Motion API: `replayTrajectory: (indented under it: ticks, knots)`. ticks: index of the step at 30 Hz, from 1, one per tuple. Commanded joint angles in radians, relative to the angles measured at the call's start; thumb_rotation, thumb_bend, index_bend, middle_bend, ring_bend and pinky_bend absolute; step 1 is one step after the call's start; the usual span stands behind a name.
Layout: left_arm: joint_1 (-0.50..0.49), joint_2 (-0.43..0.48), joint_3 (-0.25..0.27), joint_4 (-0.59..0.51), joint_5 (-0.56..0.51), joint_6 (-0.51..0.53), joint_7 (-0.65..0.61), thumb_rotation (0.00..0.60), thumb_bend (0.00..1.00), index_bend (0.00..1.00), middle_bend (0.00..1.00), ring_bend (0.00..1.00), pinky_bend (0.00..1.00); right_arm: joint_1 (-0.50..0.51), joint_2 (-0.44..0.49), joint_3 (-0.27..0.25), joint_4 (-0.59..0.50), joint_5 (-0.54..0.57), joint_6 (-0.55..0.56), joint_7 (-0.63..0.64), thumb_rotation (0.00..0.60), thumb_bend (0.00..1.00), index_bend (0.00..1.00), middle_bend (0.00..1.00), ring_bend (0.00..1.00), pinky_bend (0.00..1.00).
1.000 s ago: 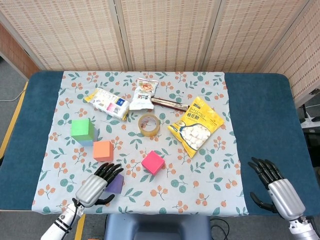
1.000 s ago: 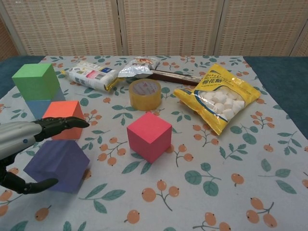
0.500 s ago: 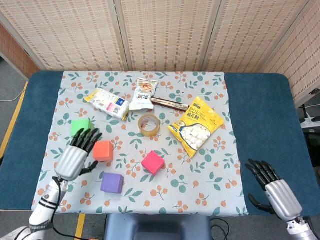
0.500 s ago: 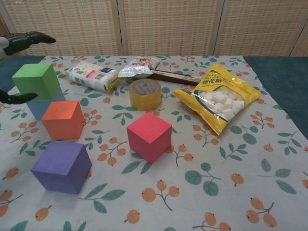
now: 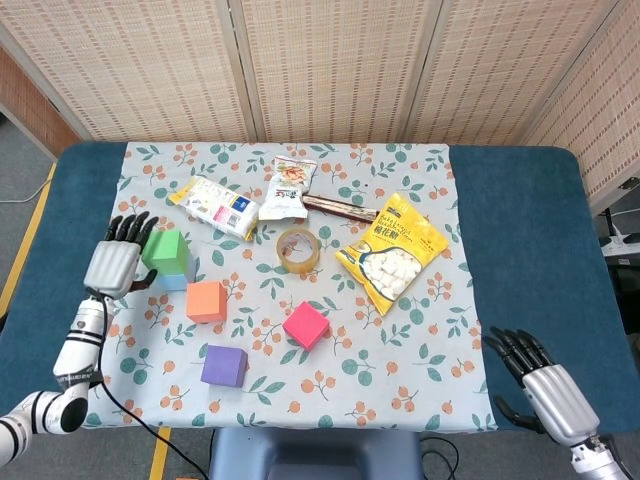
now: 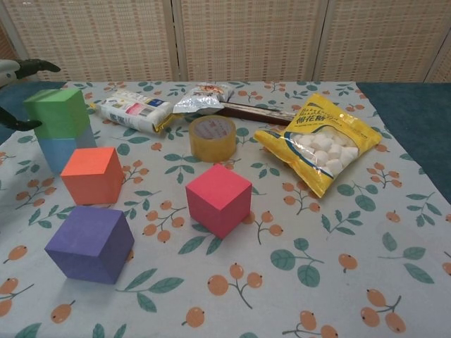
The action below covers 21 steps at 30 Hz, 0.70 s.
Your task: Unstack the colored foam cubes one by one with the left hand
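A green cube [image 5: 165, 250] sits on a light blue cube [image 5: 173, 283] at the left of the cloth; in the chest view the green cube [image 6: 60, 111] stands slightly askew on the blue one [image 6: 62, 151]. My left hand [image 5: 115, 265] is right beside the green cube on its left, fingers spread. Its upper fingers [image 6: 35, 67] hover above the cube and the thumb [image 6: 17, 123] reaches its left edge. An orange cube [image 5: 206, 301], a purple cube [image 5: 224, 366] and a pink cube [image 5: 306, 325] stand singly. My right hand [image 5: 545, 385] is open and holds nothing, at the table's near right corner.
A tape roll [image 5: 298, 248] lies mid-cloth, a yellow marshmallow bag [image 5: 392, 250] to its right. Two snack packets [image 5: 213, 207] [image 5: 287, 187] and a dark bar [image 5: 340, 207] lie at the back. The cloth sits on a blue table [image 5: 520, 230].
My left hand rose from the purple cube at the front and swung left and back to the green cube's left side. The green cube has shifted slightly. The right hand drifted a little lower.
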Motion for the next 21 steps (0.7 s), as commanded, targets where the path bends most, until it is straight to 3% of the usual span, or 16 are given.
replayTrajectory:
  ticks: [1, 8, 14, 21]
  knots:
    - [-0.022, 0.008, 0.003, -0.006, -0.028, -0.055, -0.019, 0.600, 0.33, 0.00, 0.00, 0.00, 0.02, -0.002, -0.012, 0.012, 0.005, 0.017, 0.001, -0.024, 0.600, 0.27, 0.00, 0.00, 0.00, 0.00]
    - [-0.043, 0.010, 0.000, -0.019, -0.036, -0.078, -0.046, 0.600, 0.33, 0.00, 0.00, 0.02, 0.03, -0.007, -0.014, 0.014, 0.006, 0.018, 0.011, -0.023, 0.600, 0.27, 0.00, 0.00, 0.00, 0.00]
    - [-0.062, 0.003, 0.004, -0.009, -0.043, -0.117, -0.086, 0.600, 0.32, 0.00, 0.01, 0.24, 0.05, -0.006, -0.012, 0.014, 0.006, 0.020, 0.012, -0.018, 0.600, 0.27, 0.00, 0.00, 0.00, 0.00]
    - [-0.074, 0.013, 0.007, -0.021, -0.065, -0.149, -0.105, 0.600, 0.31, 0.03, 0.21, 0.40, 0.12, -0.004, -0.012, 0.016, 0.008, 0.027, 0.004, -0.019, 0.600, 0.27, 0.00, 0.00, 0.00, 0.00]
